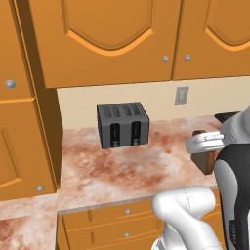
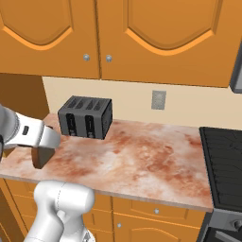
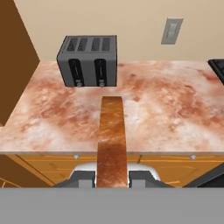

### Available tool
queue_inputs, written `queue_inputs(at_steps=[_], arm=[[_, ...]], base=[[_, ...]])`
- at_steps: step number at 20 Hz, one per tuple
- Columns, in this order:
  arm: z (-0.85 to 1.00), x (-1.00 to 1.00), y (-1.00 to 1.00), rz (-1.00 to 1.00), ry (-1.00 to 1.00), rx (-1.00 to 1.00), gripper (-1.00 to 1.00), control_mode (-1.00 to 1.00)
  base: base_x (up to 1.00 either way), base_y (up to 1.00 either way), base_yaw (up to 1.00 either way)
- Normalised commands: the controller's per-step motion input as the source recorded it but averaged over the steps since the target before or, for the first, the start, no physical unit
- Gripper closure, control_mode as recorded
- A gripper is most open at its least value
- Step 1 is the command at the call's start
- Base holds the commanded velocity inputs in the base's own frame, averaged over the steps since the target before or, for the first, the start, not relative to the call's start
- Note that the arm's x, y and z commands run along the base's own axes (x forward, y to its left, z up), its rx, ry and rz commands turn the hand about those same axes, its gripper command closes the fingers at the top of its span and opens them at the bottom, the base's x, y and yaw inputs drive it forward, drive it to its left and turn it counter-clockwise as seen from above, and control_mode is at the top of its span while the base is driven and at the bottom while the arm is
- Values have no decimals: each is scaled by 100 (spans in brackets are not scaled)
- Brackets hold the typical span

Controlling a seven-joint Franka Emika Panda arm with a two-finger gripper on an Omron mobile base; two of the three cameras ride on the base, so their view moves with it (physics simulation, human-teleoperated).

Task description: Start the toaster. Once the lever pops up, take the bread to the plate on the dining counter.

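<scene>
The dark grey toaster (image 1: 122, 126) (image 2: 85, 117) (image 3: 89, 61) stands at the back of the marbled kitchen counter (image 3: 175, 109), against the wall. My gripper (image 3: 112, 176) (image 1: 205, 155) (image 2: 40, 152) is shut on the bread (image 3: 111, 131), a brown slice seen edge-on between the fingers. It hangs over the counter's front edge, well in front of the toaster. From the base views the bread (image 1: 201, 163) (image 2: 39, 158) shows as a dark block under the white hand. The plate and the dining counter are out of view.
Orange wall cabinets (image 1: 112, 39) hang above the counter. A tall cabinet (image 1: 24, 122) closes its left end. A black stove top (image 2: 222, 160) borders it on the right. A wall outlet (image 2: 159, 99) sits behind. Drawers (image 1: 127, 215) run below the front edge.
</scene>
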Motion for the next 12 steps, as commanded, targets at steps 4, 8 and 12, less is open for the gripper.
queue_inputs(at_steps=[4,8,12], arm=[[0,0,-10,0,0,0,100,-100],[0,0,-7,0,1,0,100,-100],[0,0,-1,0,0,0,100,-100]], base=[[0,0,0],[0,0,0],[0,0,0]])
